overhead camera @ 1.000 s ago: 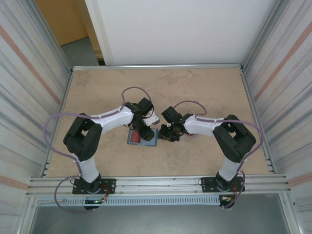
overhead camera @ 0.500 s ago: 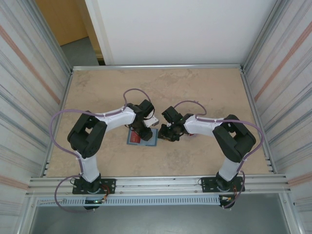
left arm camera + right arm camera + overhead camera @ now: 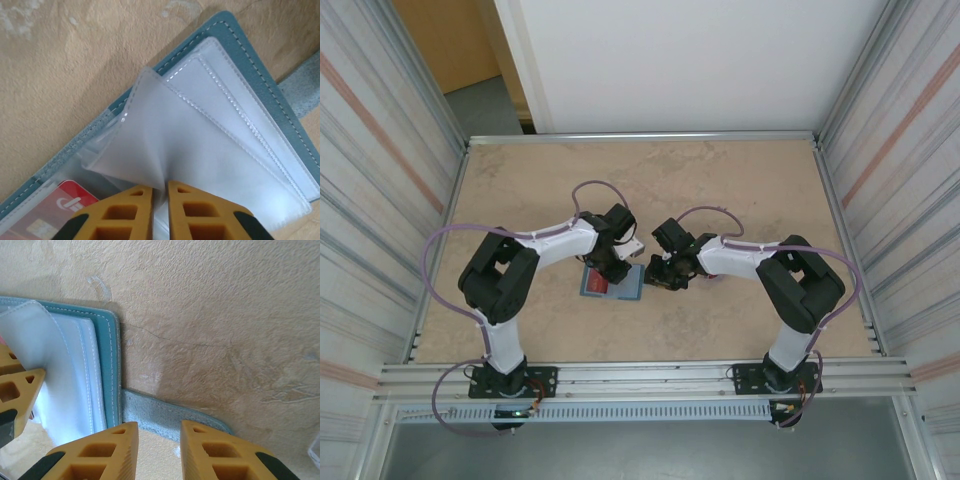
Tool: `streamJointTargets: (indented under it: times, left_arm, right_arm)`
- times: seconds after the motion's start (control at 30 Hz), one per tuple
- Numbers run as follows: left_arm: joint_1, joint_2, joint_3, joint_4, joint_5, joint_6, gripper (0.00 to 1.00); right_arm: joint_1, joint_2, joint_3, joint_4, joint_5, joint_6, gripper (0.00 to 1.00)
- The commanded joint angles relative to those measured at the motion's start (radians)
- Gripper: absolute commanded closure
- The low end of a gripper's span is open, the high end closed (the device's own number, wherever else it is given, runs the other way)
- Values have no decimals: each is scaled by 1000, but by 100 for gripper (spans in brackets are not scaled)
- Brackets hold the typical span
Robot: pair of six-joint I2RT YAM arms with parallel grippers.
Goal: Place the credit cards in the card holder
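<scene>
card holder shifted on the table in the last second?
No. The card holder sits in the same spot near the middle of the table in the top view, no shift either way.

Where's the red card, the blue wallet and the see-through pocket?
red card (image 3: 75,193): left wrist view, red corner under plastic.
blue wallet (image 3: 250,60): left wrist view, stitched cover edge.
see-through pocket (image 3: 165,135): left wrist view, middle of the lifted sheet.

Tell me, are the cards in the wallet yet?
Partly. Done: the card holder lies open with one red card already tucked inside. In hand: the left jaws pinch a raised clear sleeve. Left: probably any remaining cards, then closing the tab.
</scene>
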Motion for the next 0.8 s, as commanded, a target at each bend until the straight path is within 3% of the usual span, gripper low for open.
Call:
streamJointTargets:
  times: [0.0,0.37,0.77]
  left_arm:
    - [-10,48,-22,-10,33,0,89]
    - [28,14,-22,-12,95,-4,91]
    - [35,4,-18,-13,116,-13,91]
  right_arm:
    - [-6,-22,0,-22,2,-12,73]
    - [4,-92,12,105,-82,31,73]
    - [46,-9,31,224,-129,168,76]
